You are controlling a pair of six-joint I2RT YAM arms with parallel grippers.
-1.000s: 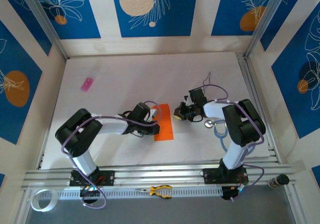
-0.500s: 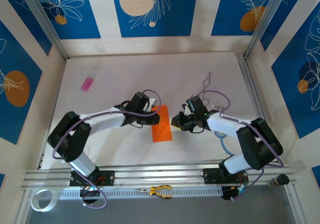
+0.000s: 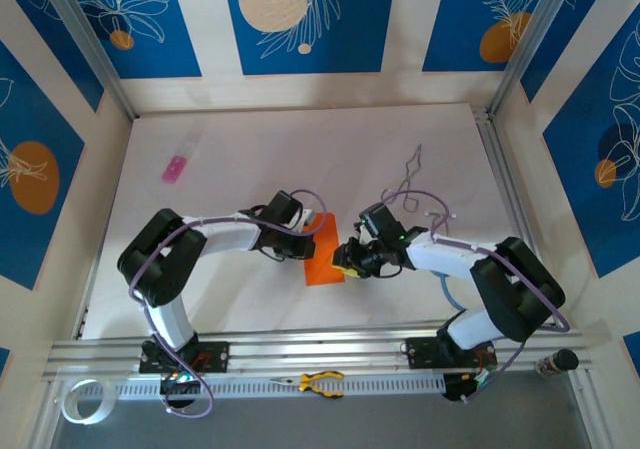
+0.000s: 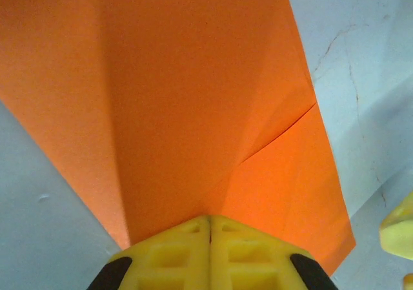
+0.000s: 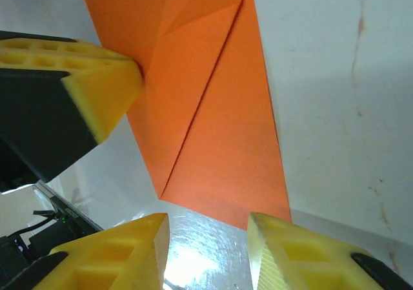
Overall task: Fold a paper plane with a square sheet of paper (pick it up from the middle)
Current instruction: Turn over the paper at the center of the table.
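The orange sheet of paper [image 3: 329, 245] lies flat on the white table, folded into a narrow strip with diagonal creases [image 4: 193, 96]. My left gripper [image 3: 306, 245] comes in from the left, its yellow fingers shut and their tips [image 4: 210, 224] pressed down on the paper's surface. My right gripper [image 3: 344, 260] stands open at the strip's near right corner. In the right wrist view the paper's near edge [image 5: 219, 128] lies just beyond the gap between its fingers [image 5: 206, 232]; nothing is between them. The left finger [image 5: 84, 90] shows at upper left there.
A small pink object [image 3: 175, 169] lies at the far left of the table. A thin bent wire [image 3: 410, 164] and a looped cable [image 3: 440, 261] lie beyond the right arm. Yellow-handled pliers [image 3: 320, 381] rest on the front rail. Walls close in the table.
My right gripper has opened and moved nearer and leftward to the paper's near right corner. My left gripper stayed on the paper, shifting slightly farther away.
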